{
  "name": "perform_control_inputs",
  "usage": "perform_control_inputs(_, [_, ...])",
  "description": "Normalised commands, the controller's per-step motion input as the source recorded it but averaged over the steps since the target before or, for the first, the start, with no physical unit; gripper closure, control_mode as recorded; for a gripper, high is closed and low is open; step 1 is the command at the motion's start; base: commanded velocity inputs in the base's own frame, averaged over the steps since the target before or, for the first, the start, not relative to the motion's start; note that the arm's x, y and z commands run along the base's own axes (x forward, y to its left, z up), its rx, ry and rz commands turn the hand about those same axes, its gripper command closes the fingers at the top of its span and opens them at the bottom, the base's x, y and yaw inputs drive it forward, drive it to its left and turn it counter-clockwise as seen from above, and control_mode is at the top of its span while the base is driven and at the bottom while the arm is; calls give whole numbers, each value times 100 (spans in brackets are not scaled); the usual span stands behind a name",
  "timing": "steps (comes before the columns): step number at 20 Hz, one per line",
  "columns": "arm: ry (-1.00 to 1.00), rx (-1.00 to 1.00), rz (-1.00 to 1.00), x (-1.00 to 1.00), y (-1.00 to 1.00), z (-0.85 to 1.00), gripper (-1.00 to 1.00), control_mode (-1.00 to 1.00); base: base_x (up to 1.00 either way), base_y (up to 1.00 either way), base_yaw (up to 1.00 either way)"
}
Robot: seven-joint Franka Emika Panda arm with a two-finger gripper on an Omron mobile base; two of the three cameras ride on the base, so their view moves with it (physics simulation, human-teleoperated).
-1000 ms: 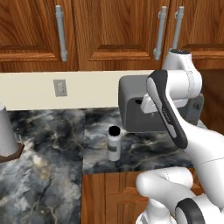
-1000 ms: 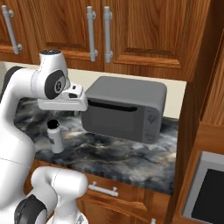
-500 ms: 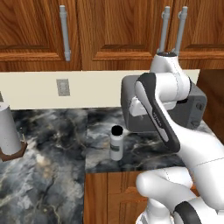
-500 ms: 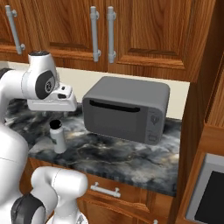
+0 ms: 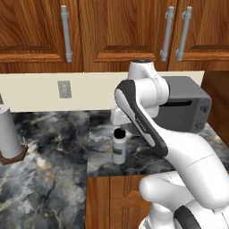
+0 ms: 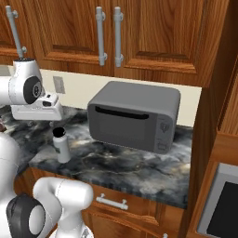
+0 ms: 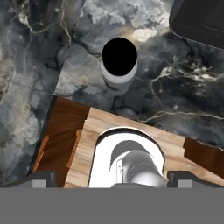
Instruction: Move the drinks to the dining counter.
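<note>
Swung the gripper [image 6: 43, 122] across from the microwave [image 6: 132, 116] side over the last second, and brought it to hang almost straight above the bottle [image 5: 119, 152]. Kept the fingers [image 7: 41, 178] spread to full width all that time, with nothing between them. Found the drink, slim and white with a black cap, upright on the marbled worktop [image 5: 53, 170]. Placed it below the fingers and a little forward of their midline, well apart from both tips. Left it untouched in the same spot as before; moved only the arm.

Judged this as the end of the approach and the start of the descent. Needed next a small forward correction, then a lowering to straddle the body under the cap. Not yet gripped, not lifted, not carried to the dining counter.
</note>
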Motion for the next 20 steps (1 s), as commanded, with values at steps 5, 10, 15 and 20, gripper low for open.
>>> perform_control_inputs(5, [3, 1, 4, 19, 4, -18, -100, -100, 0, 0, 0])
perform_control_inputs(10, [2, 0, 5, 33, 0, -18, -100, -100, 0, 0, 0])
perform_control_inputs(15, [0, 0, 7, 31, 0, -30, -100, -100, 0, 0, 0])
perform_control_inputs(20, [0, 0, 7, 35, 0, -28, -100, -100, 0, 0, 0])
